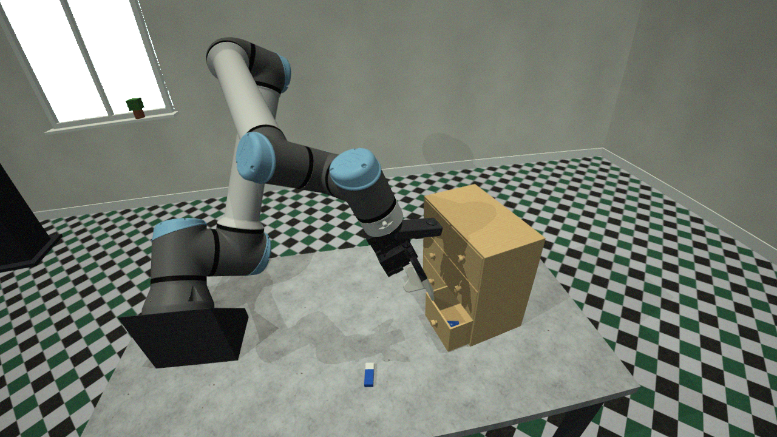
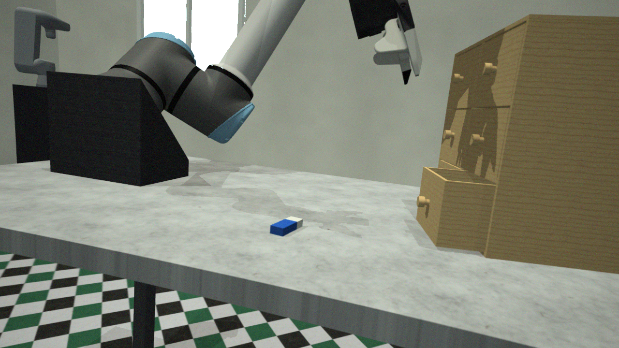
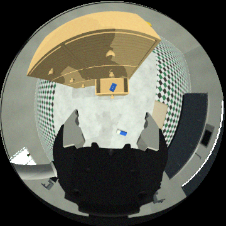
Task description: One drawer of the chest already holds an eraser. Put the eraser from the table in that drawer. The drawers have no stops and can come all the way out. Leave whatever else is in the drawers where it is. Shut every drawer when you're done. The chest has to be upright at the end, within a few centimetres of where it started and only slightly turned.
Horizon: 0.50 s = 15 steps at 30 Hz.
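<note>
The wooden chest (image 1: 505, 282) (image 2: 558, 142) (image 3: 94, 22) stands upright. Its bottom drawer nearest the top camera (image 1: 460, 337) (image 2: 465, 216) (image 3: 103, 93) is pulled out. A blue object (image 1: 453, 323) (image 3: 113, 87) with small pale marks lies inside; I cannot tell whether it is an eraser. The bottom drawer beside it seems to stand out slightly. The blue-and-white eraser (image 1: 368, 376) (image 2: 284, 226) (image 3: 122, 133) lies flat on the table, away from the chest. My gripper (image 1: 422, 291) (image 2: 412, 78) (image 3: 112, 110) is open and empty, tilted towards the chest front, high above the table.
The other drawers look shut, and their knobs stick out from the chest front. The robot's black base (image 1: 184, 339) (image 2: 95, 129) is on the far side of the eraser from the chest. The table's front edge (image 2: 302, 294) runs past the eraser.
</note>
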Motion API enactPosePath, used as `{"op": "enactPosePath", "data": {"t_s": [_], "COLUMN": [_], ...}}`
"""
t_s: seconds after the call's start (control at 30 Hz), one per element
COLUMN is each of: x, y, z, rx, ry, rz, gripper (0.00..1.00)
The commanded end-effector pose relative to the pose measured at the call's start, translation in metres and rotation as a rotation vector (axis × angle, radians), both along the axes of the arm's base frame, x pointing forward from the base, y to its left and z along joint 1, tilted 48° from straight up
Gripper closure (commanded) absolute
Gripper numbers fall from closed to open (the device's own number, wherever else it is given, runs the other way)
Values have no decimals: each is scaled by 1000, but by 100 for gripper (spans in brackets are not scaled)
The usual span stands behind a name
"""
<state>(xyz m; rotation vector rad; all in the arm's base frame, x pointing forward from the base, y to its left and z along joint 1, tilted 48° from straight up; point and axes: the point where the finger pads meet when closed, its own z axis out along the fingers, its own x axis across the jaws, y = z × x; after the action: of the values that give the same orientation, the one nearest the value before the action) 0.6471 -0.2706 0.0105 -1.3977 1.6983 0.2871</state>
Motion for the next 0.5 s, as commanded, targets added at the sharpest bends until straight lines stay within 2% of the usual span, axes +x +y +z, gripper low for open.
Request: {"op": "enactPosePath", "data": {"t_s": [0.0, 0.47], "x": [11, 30], "y": [5, 17], "z": [-5, -14], "rx": [1, 15], "ry": [-38, -105], "rz": [-69, -178], "gripper": [0, 0]}}
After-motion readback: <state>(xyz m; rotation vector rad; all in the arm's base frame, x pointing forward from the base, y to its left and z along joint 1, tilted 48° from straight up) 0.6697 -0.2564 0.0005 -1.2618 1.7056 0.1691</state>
